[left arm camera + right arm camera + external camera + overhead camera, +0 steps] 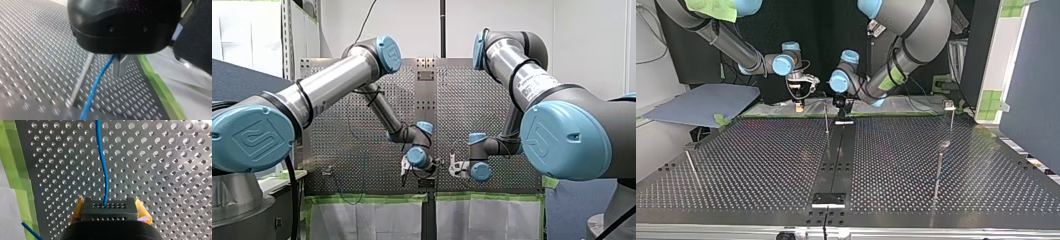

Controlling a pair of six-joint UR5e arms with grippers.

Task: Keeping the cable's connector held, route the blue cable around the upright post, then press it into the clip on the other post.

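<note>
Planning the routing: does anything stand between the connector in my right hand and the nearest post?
Nothing visible: only bare table lies between my right hand, holding the connector, and that thin post.

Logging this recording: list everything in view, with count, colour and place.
perforated table: 1, grey metal, the work surface.
centre strip: 1, black, down the table's middle.
posts: 4, thin metal, upright on the table.
connector: 1, black, in the right hand.
blue cable: 1, blue, from the connector to the left hand.
green tape: strips, green, along the table's edge.
board: 1, blue-grey, beside the table at the top view's left.
arms: 2, silver with blue caps: left arm, right arm.
left hand: 1, black with metal fingers, shut on the blue cable.
right hand: 1, yellow pads, shut on the connector.
</note>
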